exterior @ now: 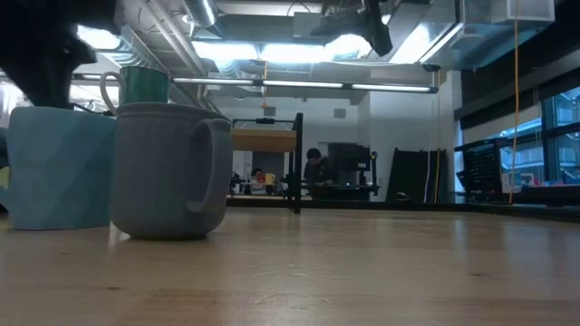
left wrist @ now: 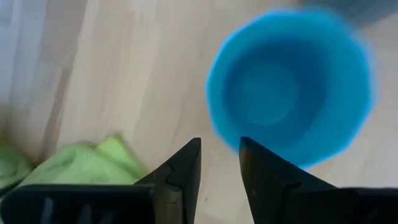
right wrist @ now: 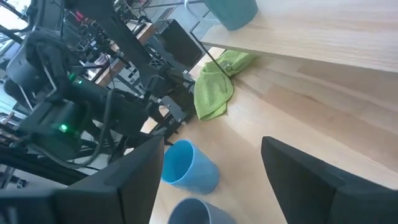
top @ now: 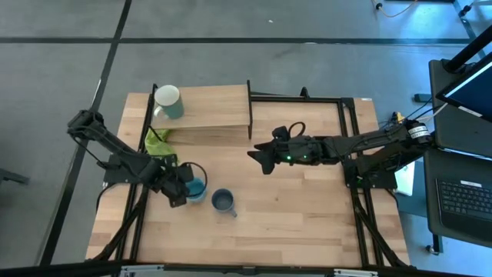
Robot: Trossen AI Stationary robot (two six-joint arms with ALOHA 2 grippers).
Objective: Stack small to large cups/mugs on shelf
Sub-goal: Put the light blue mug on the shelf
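Light blue handled mug (top: 197, 187) stands on the wooden bench (top: 307, 223), just beside the left pincer (top: 178, 190), whose fingers are narrowly parted. Right pincer (top: 257, 158) hangs wide, well apart.

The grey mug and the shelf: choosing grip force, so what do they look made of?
The grey mug looks like matte glazed ceramic: thick wall, dull even surface, though plastic is possible. The shelf looks like pale unvarnished wood, with visible plank seams and grain.
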